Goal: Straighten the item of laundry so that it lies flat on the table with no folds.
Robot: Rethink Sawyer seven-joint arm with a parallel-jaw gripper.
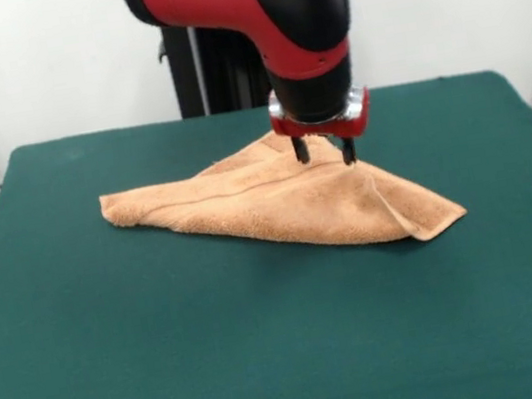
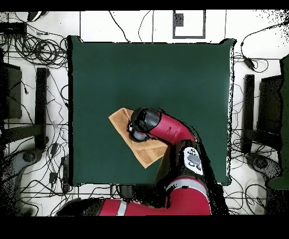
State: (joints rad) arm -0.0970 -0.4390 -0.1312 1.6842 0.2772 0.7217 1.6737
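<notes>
The peach-orange towel lies folded over on the dark green table, in a rough triangle with a crease along its length and a doubled corner at the right. My gripper points down at a tilt over the towel's far upper edge. Its two dark fingers are apart and their tips are above the cloth. In the overhead view the towel shows partly under the arm's wrist, which hides the gripper. No white tag shows.
The red and black arm reaches from the base at the bottom across the table's near part. Cables and stands lie on the floor around the table edges.
</notes>
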